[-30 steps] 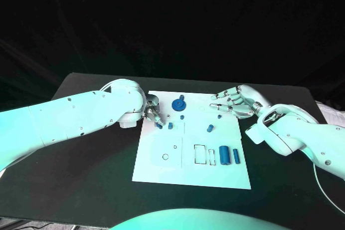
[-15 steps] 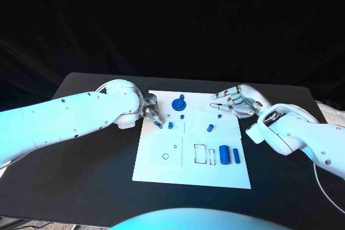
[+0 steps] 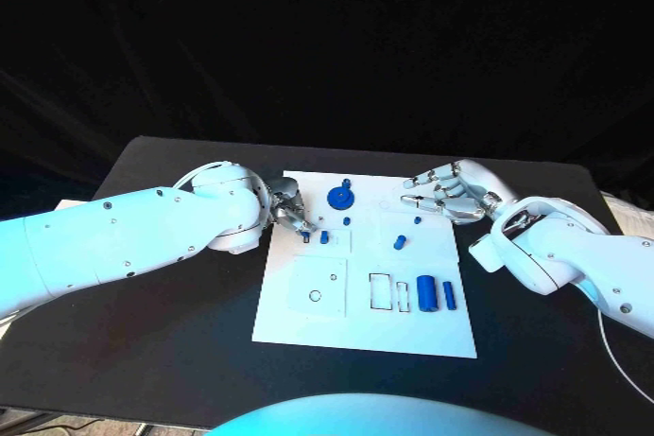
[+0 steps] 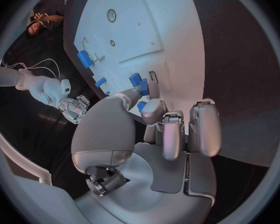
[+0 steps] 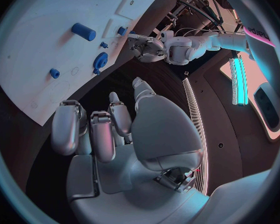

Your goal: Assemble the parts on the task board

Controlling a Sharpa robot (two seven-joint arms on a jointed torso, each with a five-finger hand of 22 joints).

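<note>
The left hand point(image 3: 289, 212) pinches a part point(image 3: 305, 235) at the board point(image 3: 361, 337), I think; next it needs seating. The right hand point(image 3: 447, 194) hovers released.

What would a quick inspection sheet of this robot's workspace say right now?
Surface: black table, bare around the board.
Job's things: white task board mid-table; blue round part at its far edge, blue cylinder near its right side, small blue parts between.
Clutter: nothing seen.
Hands: left hand pinches a small blue part at the board's left edge; right hand hovers open over the far right corner.
Cables: nothing seen on the table.
Surroundings: dark backdrop.
</note>
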